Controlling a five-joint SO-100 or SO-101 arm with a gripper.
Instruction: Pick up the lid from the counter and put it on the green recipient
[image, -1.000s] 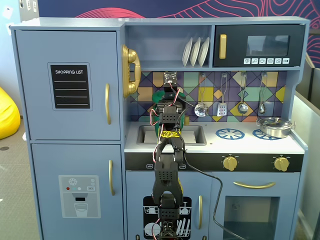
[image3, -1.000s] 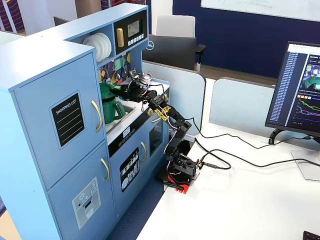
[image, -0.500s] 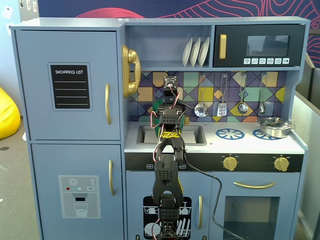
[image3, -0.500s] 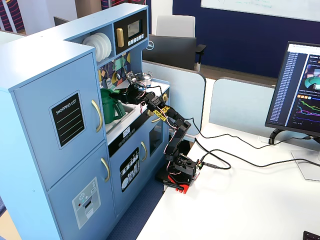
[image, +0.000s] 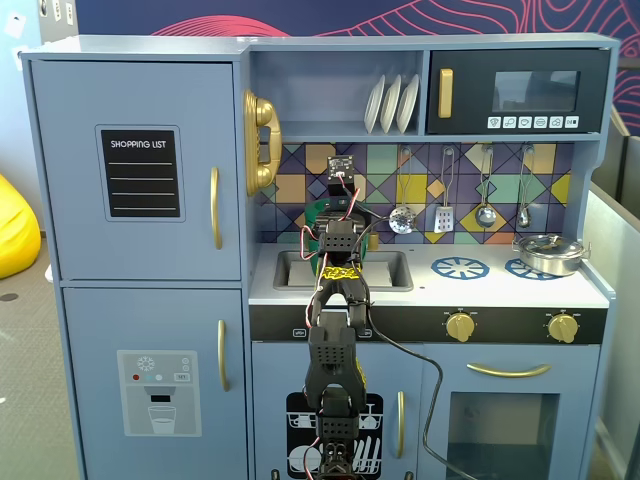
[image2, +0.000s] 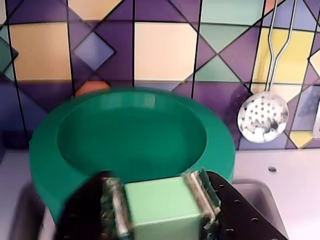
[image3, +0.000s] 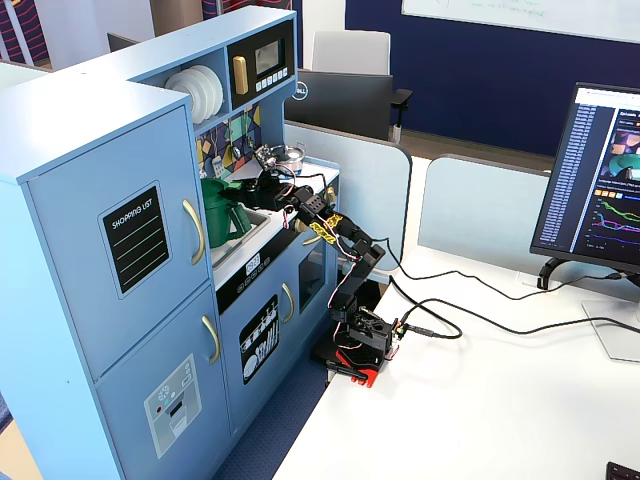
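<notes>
Green plastic, the lid (image2: 131, 145) rests with its near-edge tab in the gripper (image2: 157, 207) at six o'clock in the wrist view, on top of the green recipient (image3: 222, 210), so placing is underway; next, let go of the tab and back away.

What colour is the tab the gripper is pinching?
Light green, clearest in the wrist view: tab on the darker green lid.

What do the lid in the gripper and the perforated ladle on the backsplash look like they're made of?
The lid: apparently moulded plastic, uniform dark green with a soft satin sheen and rounded edges; its lighter green tab sits between the gripper fingers. The perforated ladle: looks like metal, silvery and reflective with a thin wire handle, though metallised plastic can't be excluded.
</notes>
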